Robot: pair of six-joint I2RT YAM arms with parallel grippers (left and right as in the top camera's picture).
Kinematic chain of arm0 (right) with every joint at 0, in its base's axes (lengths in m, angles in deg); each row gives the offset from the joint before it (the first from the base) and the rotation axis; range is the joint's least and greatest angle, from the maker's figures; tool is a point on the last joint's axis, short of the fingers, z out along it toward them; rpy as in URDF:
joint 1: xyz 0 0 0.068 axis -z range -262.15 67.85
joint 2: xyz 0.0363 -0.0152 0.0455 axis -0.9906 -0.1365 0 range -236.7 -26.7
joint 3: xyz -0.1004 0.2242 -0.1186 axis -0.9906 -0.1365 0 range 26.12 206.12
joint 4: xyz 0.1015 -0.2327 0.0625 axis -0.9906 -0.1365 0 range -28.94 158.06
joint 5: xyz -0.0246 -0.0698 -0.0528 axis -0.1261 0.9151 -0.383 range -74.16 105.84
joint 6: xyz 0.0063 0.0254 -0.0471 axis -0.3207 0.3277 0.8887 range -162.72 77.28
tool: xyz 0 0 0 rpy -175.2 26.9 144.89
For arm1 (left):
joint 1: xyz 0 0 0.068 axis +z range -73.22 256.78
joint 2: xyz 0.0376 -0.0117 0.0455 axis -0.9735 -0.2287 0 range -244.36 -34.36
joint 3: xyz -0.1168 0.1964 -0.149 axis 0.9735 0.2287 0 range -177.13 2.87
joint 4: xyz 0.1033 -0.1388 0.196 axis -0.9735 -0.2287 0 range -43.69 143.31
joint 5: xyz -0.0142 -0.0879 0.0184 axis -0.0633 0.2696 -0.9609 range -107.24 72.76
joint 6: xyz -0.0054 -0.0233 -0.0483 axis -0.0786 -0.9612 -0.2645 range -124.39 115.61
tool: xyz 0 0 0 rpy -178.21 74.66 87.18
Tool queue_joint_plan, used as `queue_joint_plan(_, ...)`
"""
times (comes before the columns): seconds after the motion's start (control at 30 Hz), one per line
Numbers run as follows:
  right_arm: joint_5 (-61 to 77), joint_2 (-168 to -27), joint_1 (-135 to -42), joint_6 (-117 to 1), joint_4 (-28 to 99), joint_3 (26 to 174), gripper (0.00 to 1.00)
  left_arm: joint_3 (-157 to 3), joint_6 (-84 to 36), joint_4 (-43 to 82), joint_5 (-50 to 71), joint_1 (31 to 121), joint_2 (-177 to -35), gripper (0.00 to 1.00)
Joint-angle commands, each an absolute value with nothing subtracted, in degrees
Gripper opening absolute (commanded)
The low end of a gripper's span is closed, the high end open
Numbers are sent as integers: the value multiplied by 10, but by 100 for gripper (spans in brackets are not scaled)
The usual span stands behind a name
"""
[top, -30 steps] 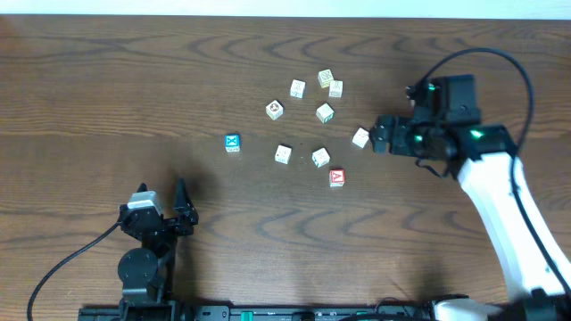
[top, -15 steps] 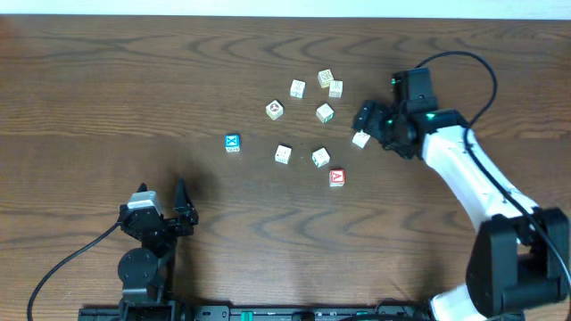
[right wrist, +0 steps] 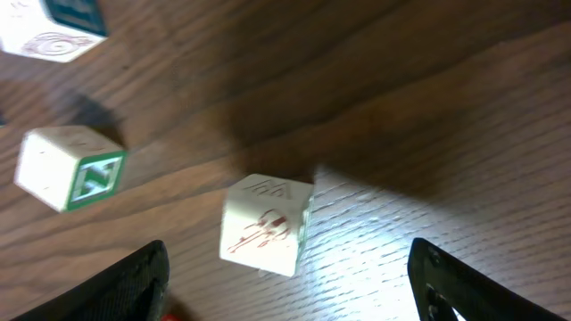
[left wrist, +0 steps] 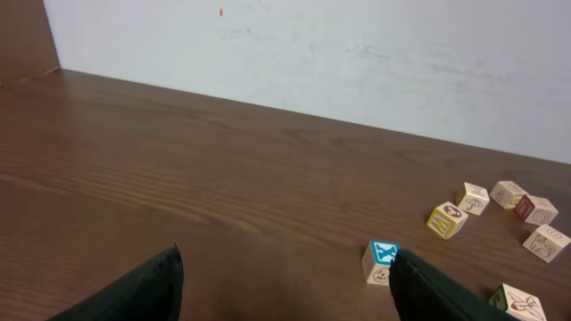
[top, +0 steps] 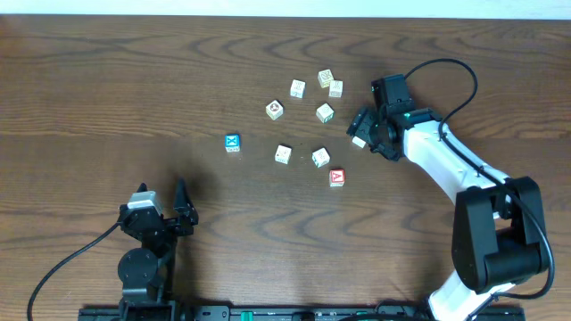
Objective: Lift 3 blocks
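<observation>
Finds the right gripper point(top: 362, 132), already beside the cubes a second ago, lowered over the cream cube point(right wrist: 266, 223) at the cluster's right edge, jaws apart either side without touching it. Leaves the red cube point(top: 336, 177) flat on the table point(top: 107, 89) below-left of it, unmoved. Keeps the left gripper point(left wrist: 285, 299) parked near the front edge, jaws spread, empty.

Overhead looks straight down on the table point(top: 89, 71); of the wrist views only the right sits low, both seemingly sharing the cubes point(top: 320, 158).
</observation>
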State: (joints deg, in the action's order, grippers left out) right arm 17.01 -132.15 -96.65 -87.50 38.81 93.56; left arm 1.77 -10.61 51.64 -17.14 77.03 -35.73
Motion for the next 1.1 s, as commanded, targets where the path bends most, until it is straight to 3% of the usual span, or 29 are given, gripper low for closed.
queue_joint_plan(0.0, 195, -1328, -969, -885, 389, 939, 84, 26, -111, 491, -177, 769, -358, 74)
queue_joint_plan(0.6, 198, -1373, -985, -853, 449, 939, 80, 26, -111, 491, -177, 769, -358, 75)
queue_joint_plan(0.77, 199, -1377, -991, -847, 466, 939, 58, 26, -111, 491, -177, 769, -358, 74)
queue_joint_plan(0.93, 199, -1377, -991, -840, 459, 939, 49, 26, -111, 491, -177, 769, -358, 75)
queue_joint_plan(1.07, 199, -1377, -991, -797, 448, 939, 49, 26, -111, 491, -177, 769, -358, 74)
